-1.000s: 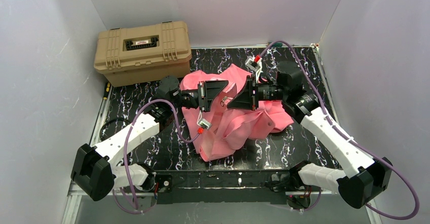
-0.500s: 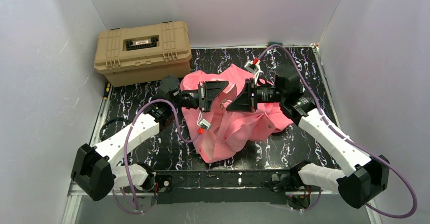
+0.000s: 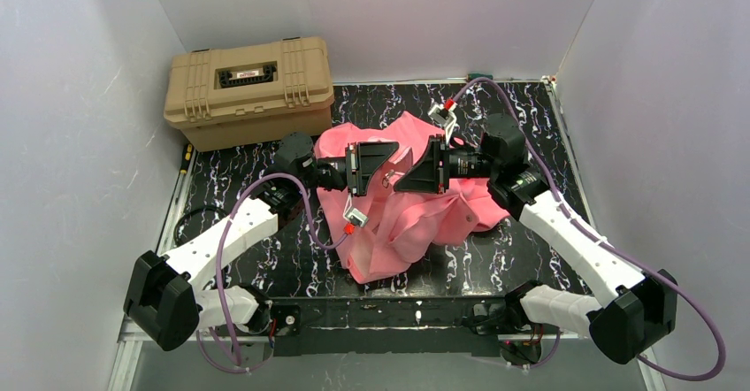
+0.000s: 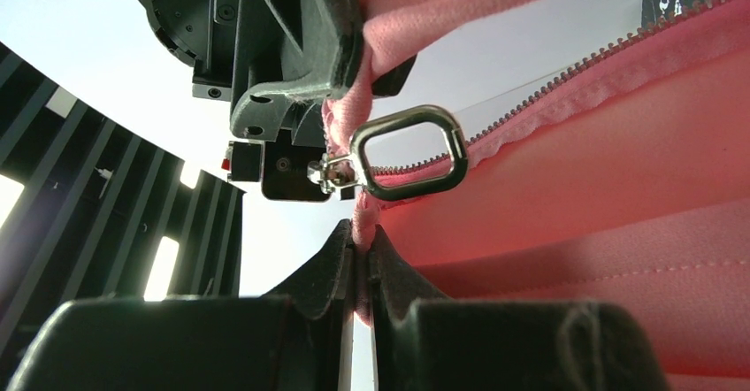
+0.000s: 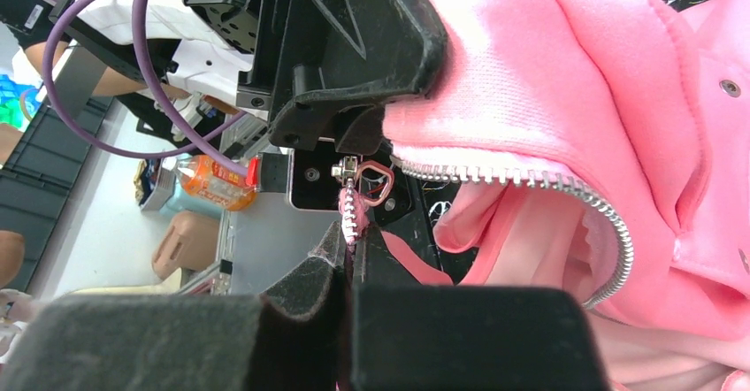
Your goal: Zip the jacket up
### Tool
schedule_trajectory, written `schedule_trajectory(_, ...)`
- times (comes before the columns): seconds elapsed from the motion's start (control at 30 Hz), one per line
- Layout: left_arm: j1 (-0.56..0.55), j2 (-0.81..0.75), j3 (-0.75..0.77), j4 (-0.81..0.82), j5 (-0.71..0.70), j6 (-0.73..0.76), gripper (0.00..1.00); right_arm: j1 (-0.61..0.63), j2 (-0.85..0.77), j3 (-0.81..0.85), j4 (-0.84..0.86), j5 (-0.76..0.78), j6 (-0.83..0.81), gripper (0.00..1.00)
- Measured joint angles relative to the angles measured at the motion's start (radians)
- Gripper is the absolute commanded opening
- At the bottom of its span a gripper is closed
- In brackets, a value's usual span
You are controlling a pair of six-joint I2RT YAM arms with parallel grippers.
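The salmon-pink jacket (image 3: 402, 218) lies bunched on the black marbled table, and both grippers lift part of its front edge between them. My left gripper (image 4: 361, 242) is shut on the pink fabric edge just below the zipper slider, whose metal ring pull (image 4: 409, 152) hangs free. Silver zipper teeth (image 4: 566, 81) run off to the right. My right gripper (image 5: 350, 248) is shut on the zipper tape directly under the slider (image 5: 352, 172). In the top view, the left gripper (image 3: 389, 163) and the right gripper (image 3: 409, 177) meet tip to tip above the jacket.
A tan hard case (image 3: 249, 86) stands at the back left, apart from the jacket. A yellow-handled tool (image 3: 187, 154) lies by the table's left edge. White walls enclose the table (image 3: 265, 258) on three sides.
The right gripper has turned slightly in place. Both grips on the jacket are unchanged, and the left arm has not moved.
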Motion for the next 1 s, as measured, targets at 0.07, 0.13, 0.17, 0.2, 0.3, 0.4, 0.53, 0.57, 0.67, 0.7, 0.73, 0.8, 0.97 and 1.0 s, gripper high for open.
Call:
schedule_trajectory(0.07,0.0,0.0,0.0,-0.001,0.0,0.0,0.0,-0.004,0.0,-0.006,0.01,-0.001,0.006,0.01)
schedule_trajectory(0.13,0.0,0.0,0.0,-0.001,0.0,0.0,0.0,-0.007,0.0,-0.016,0.019,-0.003,0.013,0.01)
schedule_trajectory(0.17,0.0,0.0,0.0,-0.001,0.0,0.0,0.0,-0.007,0.0,-0.019,0.019,-0.003,0.018,0.01)
schedule_trajectory(0.2,0.0,0.0,0.0,-0.001,0.0,0.0,0.0,-0.009,0.0,-0.022,0.024,-0.003,0.021,0.01)
schedule_trajectory(0.3,0.0,0.0,0.0,-0.003,0.0,0.0,0.0,-0.013,0.0,-0.032,0.031,-0.003,0.031,0.01)
schedule_trajectory(0.4,0.0,0.0,0.0,-0.004,0.0,0.0,0.0,-0.017,0.0,-0.038,0.04,-0.004,0.043,0.01)
schedule_trajectory(0.53,0.0,0.0,0.0,-0.007,0.0,0.0,0.0,-0.024,0.0,-0.038,0.06,-0.005,0.058,0.01)
schedule_trajectory(0.57,0.0,0.0,0.0,-0.007,0.0,0.0,0.0,-0.026,0.0,-0.038,0.064,-0.005,0.062,0.01)
schedule_trajectory(0.67,0.0,-0.001,0.0,-0.008,0.0,0.0,0.0,-0.031,0.0,-0.038,0.081,-0.008,0.075,0.01)
schedule_trajectory(0.7,0.0,-0.002,0.0,-0.008,0.0,0.0,0.0,-0.032,0.0,-0.038,0.084,-0.009,0.078,0.01)
schedule_trajectory(0.73,0.0,-0.002,0.0,-0.009,0.001,0.0,0.0,-0.032,0.0,-0.038,0.086,-0.01,0.08,0.01)
schedule_trajectory(0.8,0.0,-0.006,0.0,-0.014,0.001,0.001,0.0,-0.032,0.0,-0.042,0.096,-0.011,0.086,0.01)
schedule_trajectory(0.97,0.0,-0.01,0.0,-0.021,0.003,0.001,0.0,-0.033,0.0,-0.048,0.104,-0.011,0.102,0.01)
schedule_trajectory(1.0,0.0,-0.01,0.0,-0.022,0.003,0.001,0.0,-0.033,0.0,-0.048,0.105,-0.011,0.104,0.01)
